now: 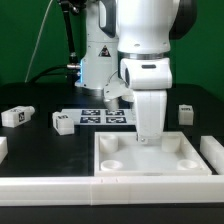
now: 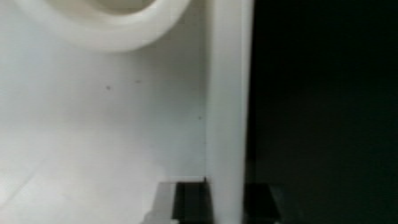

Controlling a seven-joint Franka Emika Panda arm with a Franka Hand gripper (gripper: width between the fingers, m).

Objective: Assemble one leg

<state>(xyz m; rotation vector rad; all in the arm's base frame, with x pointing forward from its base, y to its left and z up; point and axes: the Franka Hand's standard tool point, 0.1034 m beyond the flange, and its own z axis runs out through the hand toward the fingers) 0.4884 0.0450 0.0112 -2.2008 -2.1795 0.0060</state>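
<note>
from my seat the arm stands in the middle of the exterior view, with the gripper (image 1: 150,140) down on the far edge of the large white square panel (image 1: 150,158) in the lower right of the frame. in the wrist view the panel's (image 2: 107,120) raised rim runs between the two dark fingertips (image 2: 187,205), one on either side of it, beside a round corner socket (image 2: 107,20). i cannot tell whether the gripper (image 2: 228,205) is pinching that rim or just straddling it.

the legs all lie loose on the black table (image 1: 40,150), apart from the panel. one leg (image 1: 18,115) is at the far left, a second leg (image 1: 62,122) is just left of the marker board (image 1: 105,117), and a third leg (image 1: 186,112) is at the right, behind the panel. none of them touches the gripper.
</note>
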